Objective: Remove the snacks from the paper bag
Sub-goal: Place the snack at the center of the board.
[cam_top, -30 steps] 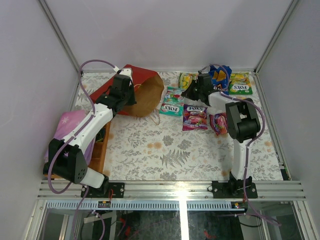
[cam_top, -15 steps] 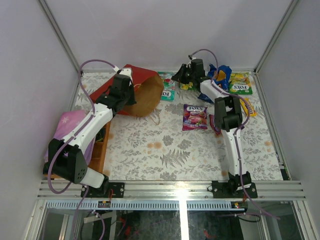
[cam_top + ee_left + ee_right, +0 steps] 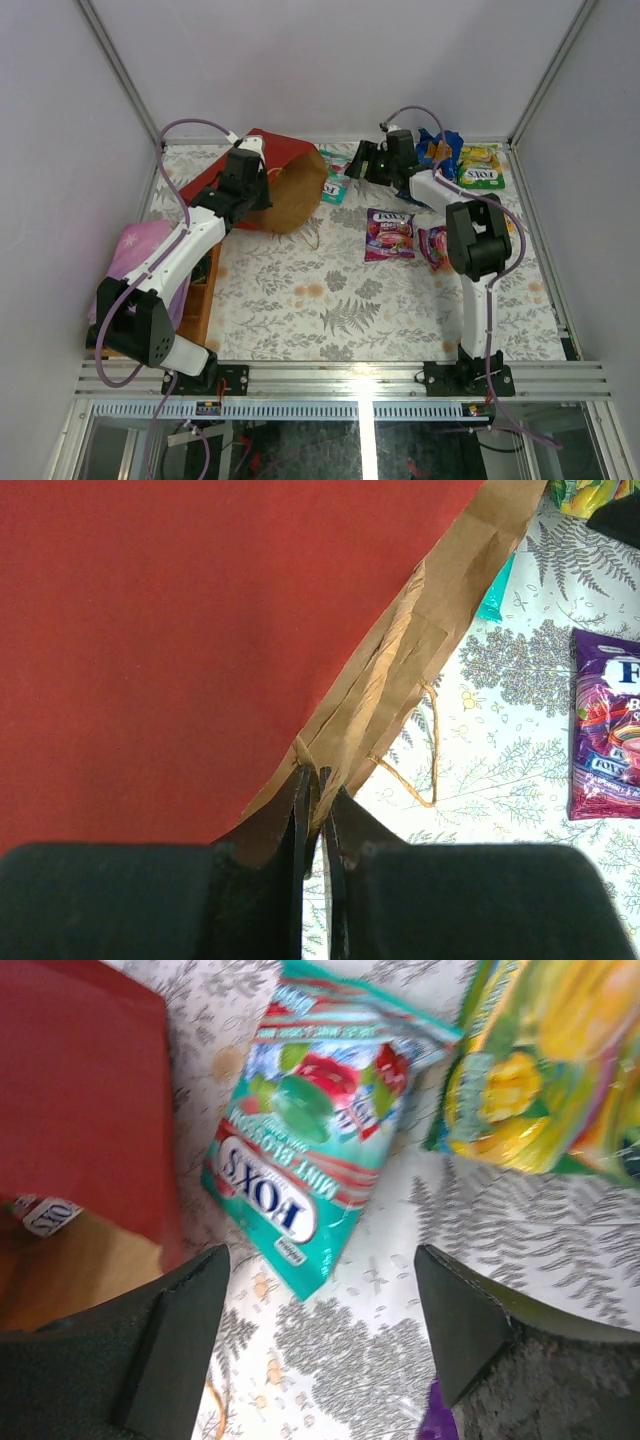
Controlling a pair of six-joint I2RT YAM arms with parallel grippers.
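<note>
Red paper carrier bag w/ brown kraft inside lies on its side on the floral-print tabletop, mouth facing right. Left arm reaches to it. The left jaws are pressed together on the bag's brown rim right by a string handle, paper pinched between them, prob. to pin the bag and hold the mouth up so the other arm can get in.

Right arm stretches over toward the bag mouth. The right jaws are spread wide and grip nothing. They hang just right of the mouth, w/ the corner of a teal mint candy packet lying flat under the gap between them.

Snacks out of the bag all lie to its right:
- a green-yellow glossy packet beside the teal one
- a purple-pink candy packet right of the bag and nearer the camera
- a blue chip bag and another green-yellow pack further right

Right wrist view shows a small white-labelled packet inside the bag mouth. So my read: job isn't finished, and the wide right jaws look set for a reach into the bag.
</note>
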